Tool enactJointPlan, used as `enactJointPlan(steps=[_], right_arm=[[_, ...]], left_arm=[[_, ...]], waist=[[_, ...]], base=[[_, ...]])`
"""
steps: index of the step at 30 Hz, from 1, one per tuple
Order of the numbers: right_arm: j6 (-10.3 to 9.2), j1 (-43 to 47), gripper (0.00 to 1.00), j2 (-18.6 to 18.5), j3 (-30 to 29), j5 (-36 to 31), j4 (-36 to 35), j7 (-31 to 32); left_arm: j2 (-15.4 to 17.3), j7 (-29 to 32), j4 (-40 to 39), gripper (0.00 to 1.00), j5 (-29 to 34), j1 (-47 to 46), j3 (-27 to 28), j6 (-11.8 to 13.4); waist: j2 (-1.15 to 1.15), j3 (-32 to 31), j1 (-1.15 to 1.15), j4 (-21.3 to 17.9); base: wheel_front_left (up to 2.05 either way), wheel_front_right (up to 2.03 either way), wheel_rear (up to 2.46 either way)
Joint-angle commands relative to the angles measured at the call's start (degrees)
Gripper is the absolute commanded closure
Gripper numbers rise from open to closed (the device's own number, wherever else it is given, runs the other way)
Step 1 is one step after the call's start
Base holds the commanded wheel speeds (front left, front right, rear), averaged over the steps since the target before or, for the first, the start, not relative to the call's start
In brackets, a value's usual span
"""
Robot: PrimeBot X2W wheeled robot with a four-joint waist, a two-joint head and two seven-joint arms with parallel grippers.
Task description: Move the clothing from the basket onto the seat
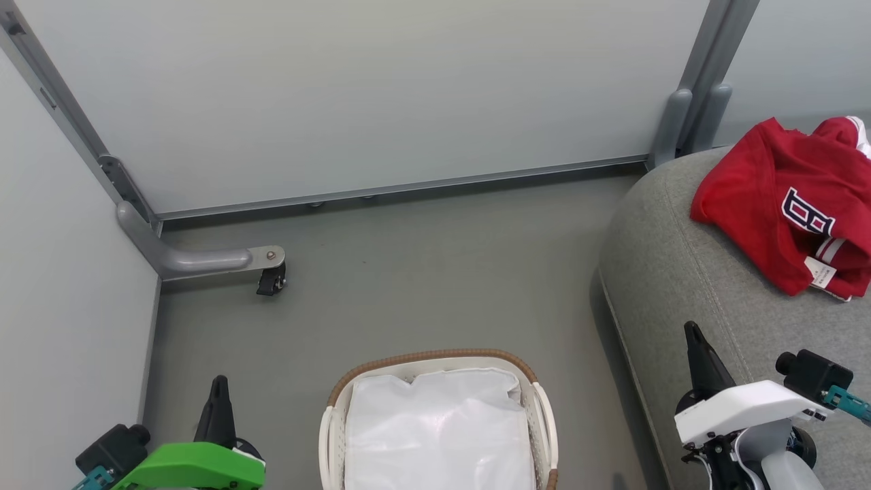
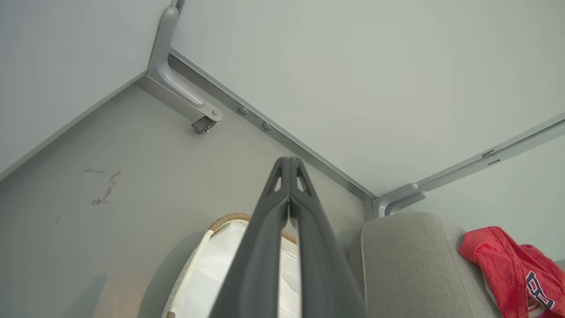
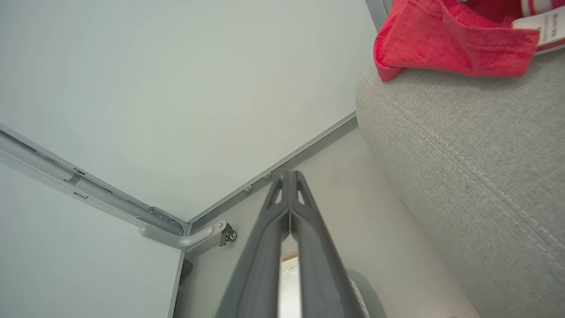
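The red clothing (image 1: 782, 197) lies crumpled on the grey seat (image 1: 674, 272) at about two o'clock in the head view, with its letter emblem (image 1: 806, 212) and white tag (image 1: 822, 272) facing up. The basket (image 1: 435, 356) stands on the floor (image 1: 408, 272) at six o'clock, its white liner (image 1: 439, 429) showing inside. The left gripper (image 1: 219, 382) at seven o'clock and the right gripper (image 1: 693, 331) at four o'clock both have their fingers pressed together, gripping nothing.

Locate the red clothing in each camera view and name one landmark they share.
Head view: clothing at upper right, on the seat.
Left wrist view: clothing in the lower right corner.
Right wrist view: clothing along the top right edge.
Shared landmark: the seat beneath it.
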Motion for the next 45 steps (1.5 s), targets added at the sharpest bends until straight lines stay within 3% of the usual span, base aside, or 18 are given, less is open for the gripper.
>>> enactJointPlan(steps=[1,45], right_arm=[[-0.02,-0.4,1.00,-0.3,-0.4,2.0,-1.1,0.5],[-0.04,0.1,1.00,-0.6,-3.1,31.5,-3.9,8.1]], left_arm=[[0.2,0.5,-1.1,1.00,-1.8,-1.8,0.6,-0.4],[0.3,8.1,-4.3,1.00,-27.2,-3.9,4.8,-1.1]], waist=[[0.00,0.0,0.00,0.0],[0.00,-0.5,0.00,0.0]], base=[[0.00,0.00,0.00],[0.00,0.00,0.00]])
